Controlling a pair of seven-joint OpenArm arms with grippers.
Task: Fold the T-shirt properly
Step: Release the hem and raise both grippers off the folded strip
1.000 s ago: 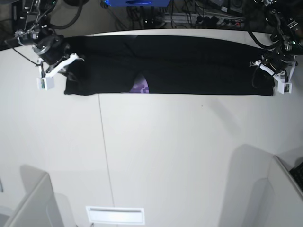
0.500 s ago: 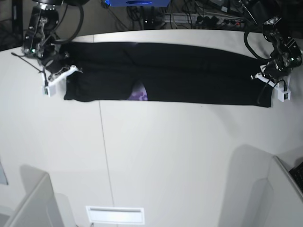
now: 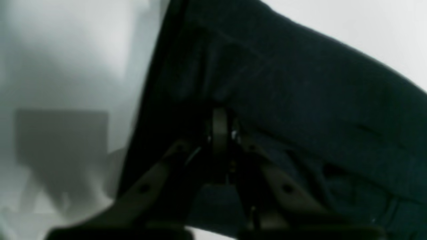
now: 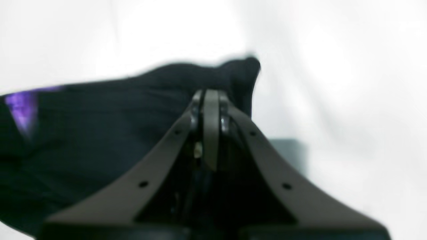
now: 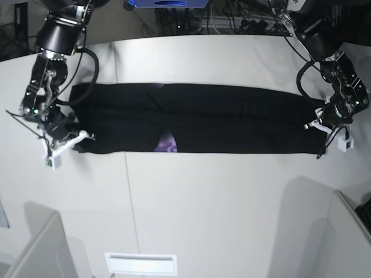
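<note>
The black T-shirt [image 5: 220, 116] lies folded into a long flat strip across the white table, with a patch of purple print [image 5: 168, 142] showing at its front edge. My left gripper [image 5: 320, 133] is shut on the strip's right end. In the left wrist view the gripper [image 3: 220, 126] pinches black cloth [image 3: 300, 83]. My right gripper [image 5: 80, 138] is shut on the strip's left front corner. In the right wrist view the gripper [image 4: 206, 96] clamps the shirt's edge [image 4: 100, 133], and the print [image 4: 20, 103] shows at the far left.
The table [image 5: 203, 197] has a seam line [image 5: 128, 197] running front to back. Grey panels stand at the front left [image 5: 40, 249] and front right [image 5: 313, 231]. A white slot [image 5: 141, 263] sits at the front edge. Cables [image 5: 232, 17] lie behind the table.
Both grippers have moved toward the front of the table, dragging the shirt strip with them. The strip now lies nearer the table's middle, away from the back edge.
</note>
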